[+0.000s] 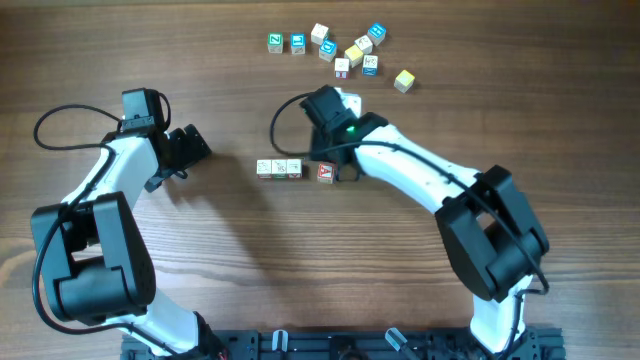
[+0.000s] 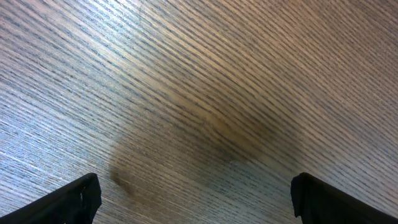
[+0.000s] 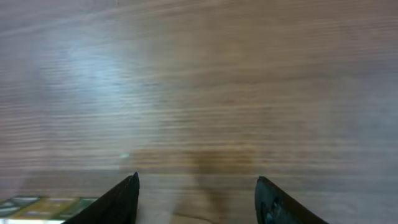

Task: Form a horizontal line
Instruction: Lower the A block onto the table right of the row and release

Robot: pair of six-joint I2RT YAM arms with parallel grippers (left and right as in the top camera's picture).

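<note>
The horizontal line is three pale cubes with green and red marks, edge to edge at the table's middle. A cube with a red "A" sits a small gap to its right. My right gripper is open and low, right beside the "A" cube. In the right wrist view its fingers are apart over bare wood, and the row's end shows at the lower left. My left gripper is open and empty, left of the row; its wrist view shows only wood.
A loose scatter of similar cubes, several blue or teal, lies at the back. A yellow cube lies at its right edge. A white cube lies by my right wrist. The table is wood-grained.
</note>
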